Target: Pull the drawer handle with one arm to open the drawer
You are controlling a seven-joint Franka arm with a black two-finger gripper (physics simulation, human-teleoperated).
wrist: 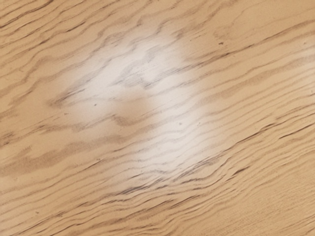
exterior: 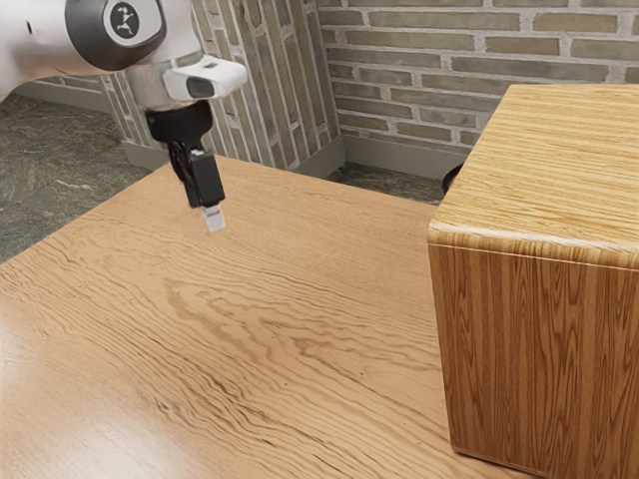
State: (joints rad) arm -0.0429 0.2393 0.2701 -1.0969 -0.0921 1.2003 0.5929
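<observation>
And the gripper (exterior: 215, 222) hangs above the table (exterior: 250, 339), well apart from the cabinet (exterior: 539, 309), on the exterior view's left of it. Released or clenched? It's edge-on to the camera, so I cannot tell. The cabinet stands on the table; a dark bit (exterior: 450, 180) peeks out behind its far corner, handle or not I cannot tell. Table grain under the hand

White arm (exterior: 45, 40) with grey round joint cap (exterior: 122, 22) and black gripper (exterior: 214, 221).

Side camera looks across the table (exterior: 250, 329); wrist camera faces it closely, downward.
</observation>
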